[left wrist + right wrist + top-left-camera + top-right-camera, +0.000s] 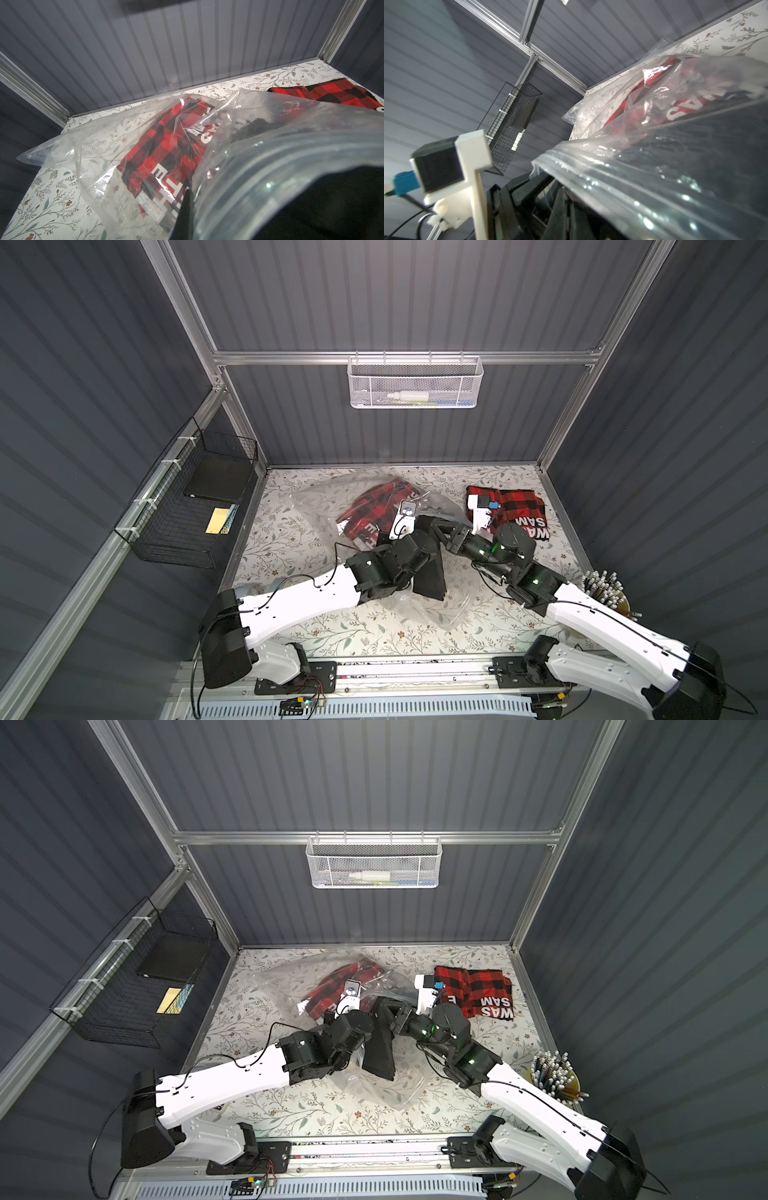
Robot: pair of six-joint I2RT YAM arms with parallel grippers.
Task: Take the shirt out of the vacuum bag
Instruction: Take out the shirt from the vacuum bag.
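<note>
The bag lies crumpled across the middle of the table, running from near the far edge toward the near edge. The shirt, red-and-black plaid with white lettering, is inside the bag's far part, and plastic covers all of it.

Both arms reach in from the near edge and meet over the table's centre. The left gripper and the right gripper sit almost tip to tip at the side of the bag that faces the right edge. Both have their jaws closed, the left seemingly pinching the bag's edge, the right a black cloth.

The left wrist view shows the ribbed zip strip curving up right against a black finger. The shirt lies just beyond it under the film. The right wrist view shows the same strip draped over the fingers, with the shirt further in. The pinch points themselves are hidden.

From the grippers, the shirt lies close by, toward the far edge and a little toward the left edge. It does not touch either gripper.

The black cloth hangs from between the grippers toward the near edge. Whether it is inside the plastic is unclear.

A second plaid shirt lies near the far right corner, outside the bag.
</note>
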